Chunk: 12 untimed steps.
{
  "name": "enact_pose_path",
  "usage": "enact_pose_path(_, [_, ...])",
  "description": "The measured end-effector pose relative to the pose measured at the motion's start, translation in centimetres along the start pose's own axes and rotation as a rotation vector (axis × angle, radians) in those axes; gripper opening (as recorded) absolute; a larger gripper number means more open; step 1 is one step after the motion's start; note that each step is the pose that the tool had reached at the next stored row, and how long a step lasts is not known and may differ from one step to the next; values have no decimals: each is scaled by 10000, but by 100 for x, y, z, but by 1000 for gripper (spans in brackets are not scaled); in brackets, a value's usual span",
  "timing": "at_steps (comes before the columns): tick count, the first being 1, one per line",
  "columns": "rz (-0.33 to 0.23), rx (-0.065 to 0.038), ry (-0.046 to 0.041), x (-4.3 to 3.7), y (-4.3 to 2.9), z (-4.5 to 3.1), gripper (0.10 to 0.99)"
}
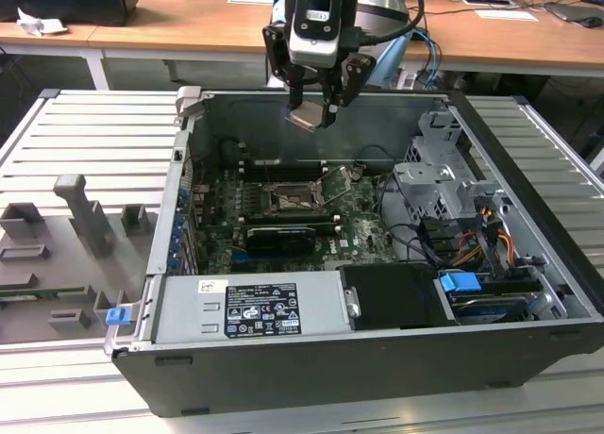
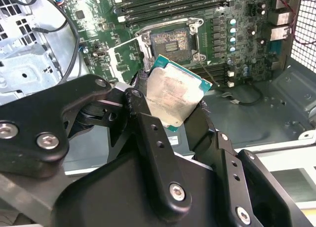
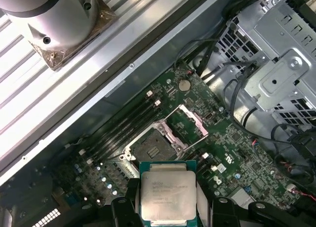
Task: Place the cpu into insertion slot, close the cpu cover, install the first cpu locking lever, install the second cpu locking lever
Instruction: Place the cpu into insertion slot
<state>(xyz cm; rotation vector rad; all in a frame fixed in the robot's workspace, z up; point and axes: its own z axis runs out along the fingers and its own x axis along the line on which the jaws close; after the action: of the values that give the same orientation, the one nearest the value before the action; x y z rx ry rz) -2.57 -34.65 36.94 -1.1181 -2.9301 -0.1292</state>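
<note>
You have the ribbed grey bench (image 1: 94,141) spreading out on all sides of the insertion slot (image 1: 288,200), and on it stands the open computer case (image 1: 311,377) that walls the slot in. Inside the case, the grey power supply (image 1: 250,307) lies on the near side of the slot in the exterior view. The green circuit board (image 3: 237,153) surrounds the slot and carries it. In both wrist views you can see the slot's dark centre lying uncovered. The cpu cover (image 3: 197,121) stands swung up on its hinge just beside the slot, on the exterior view's right of it. Your jaws are pinching the cpu (image 2: 173,96) by two opposite edges, its silver top facing the wrist cameras. It hangs well above the slot, apart from both the slot and the raised cover.
</note>
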Motion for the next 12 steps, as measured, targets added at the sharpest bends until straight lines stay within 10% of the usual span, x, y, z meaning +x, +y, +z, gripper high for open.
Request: enact_pose_path(12, [863,-10,-50,0,-1,19,541])
